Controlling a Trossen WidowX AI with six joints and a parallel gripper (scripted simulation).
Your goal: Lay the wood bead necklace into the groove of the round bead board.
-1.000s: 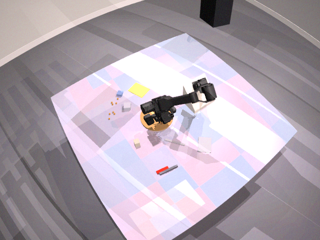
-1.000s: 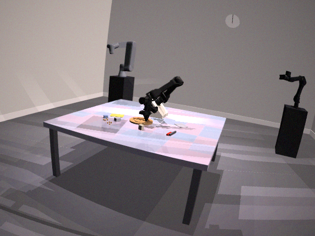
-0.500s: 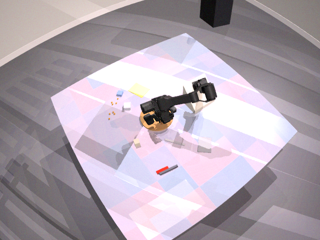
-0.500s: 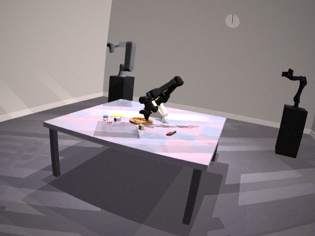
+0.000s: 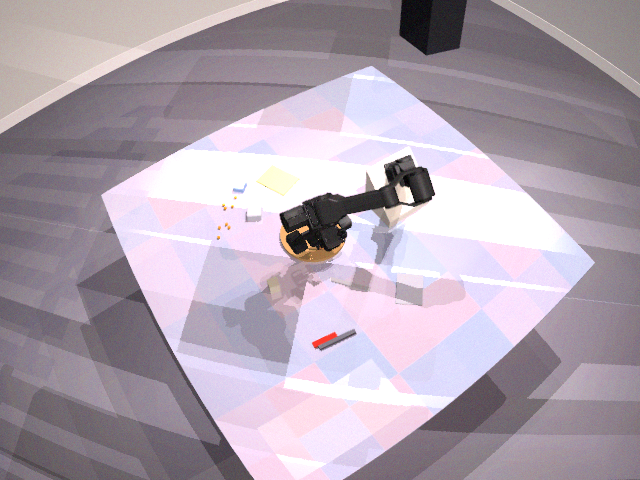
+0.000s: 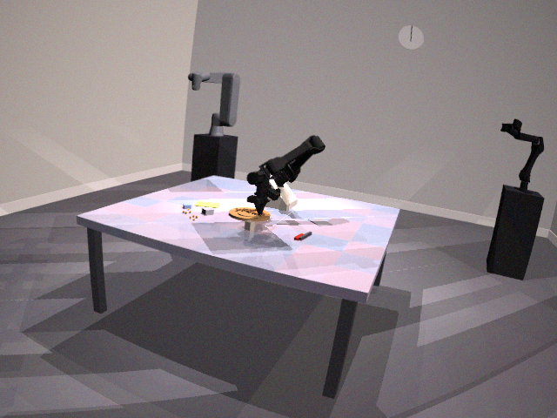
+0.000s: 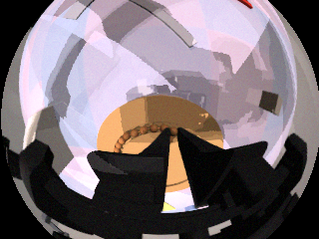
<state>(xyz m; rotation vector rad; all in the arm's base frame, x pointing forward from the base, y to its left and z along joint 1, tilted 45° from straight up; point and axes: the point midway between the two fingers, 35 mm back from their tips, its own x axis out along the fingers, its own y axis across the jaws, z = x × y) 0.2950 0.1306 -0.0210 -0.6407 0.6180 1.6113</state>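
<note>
The round orange-brown bead board (image 5: 330,254) (image 6: 238,217) (image 7: 159,106) lies on the table under the arm. The necklace of brown wood beads (image 7: 134,133) shows in the wrist view as an arc on the board, from the left to the fingertips; the rest is hidden behind the fingers. My gripper (image 6: 260,212) (image 7: 172,131) points down at the board, its tips close together and shut on the necklace, low over the board's surface. In the top view the arm hides the fingertips. Whether the beads sit in the groove cannot be told.
A beige block (image 5: 273,287) (image 7: 269,102) stands near the board. A white block (image 5: 253,214), blue block (image 5: 239,188), yellow sheet (image 5: 278,180) and several loose orange beads lie on its other side. A red piece (image 5: 324,339), a grey tile (image 5: 409,289) and a large white box (image 5: 379,206) are also there.
</note>
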